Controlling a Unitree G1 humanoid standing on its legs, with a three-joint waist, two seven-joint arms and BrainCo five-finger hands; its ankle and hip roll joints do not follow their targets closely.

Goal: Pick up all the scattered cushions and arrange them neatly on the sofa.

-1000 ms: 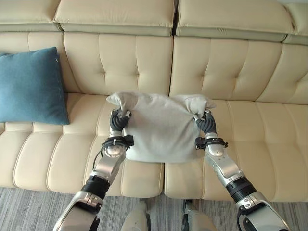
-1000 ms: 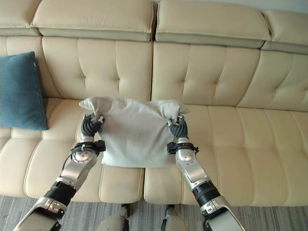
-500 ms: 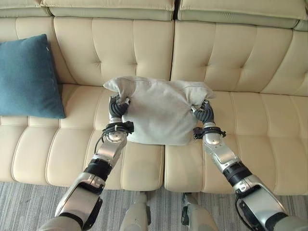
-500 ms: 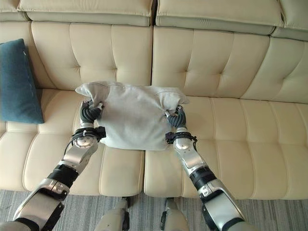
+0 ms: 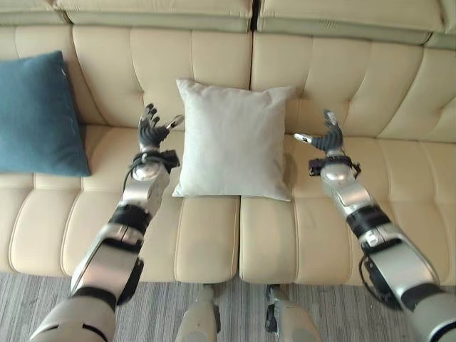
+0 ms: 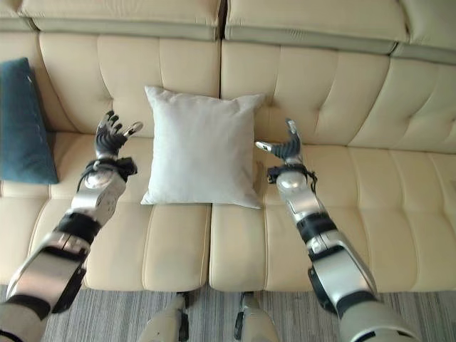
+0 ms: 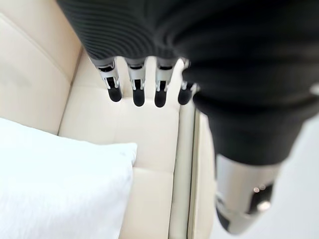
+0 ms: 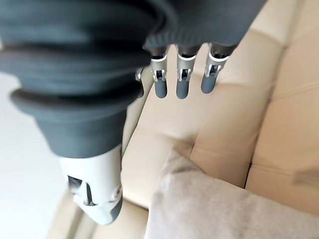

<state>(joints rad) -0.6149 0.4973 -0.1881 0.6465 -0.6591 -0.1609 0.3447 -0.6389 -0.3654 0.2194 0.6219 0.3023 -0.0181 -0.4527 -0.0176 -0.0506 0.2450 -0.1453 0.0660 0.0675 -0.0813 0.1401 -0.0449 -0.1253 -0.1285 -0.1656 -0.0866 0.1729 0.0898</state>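
A light grey cushion (image 5: 235, 139) stands upright on the cream sofa (image 5: 342, 78), leaning against the backrest near the middle seam. A corner of it shows in the left wrist view (image 7: 60, 184) and in the right wrist view (image 8: 214, 204). My left hand (image 5: 150, 130) is open just left of the cushion, fingers straight, not touching it. On the cushion's right my right hand (image 5: 325, 136) is open too, a short gap away. A blue cushion (image 5: 35, 114) leans on the backrest at the far left.
The sofa seat (image 5: 406, 192) stretches to the right of my right hand. A grey carpet (image 5: 235, 306) runs along the sofa's front edge.
Both hands let go of the grey cushion and spread apart to its sides. The cushion, held bunched over the seat before, now stands flat against the backrest.
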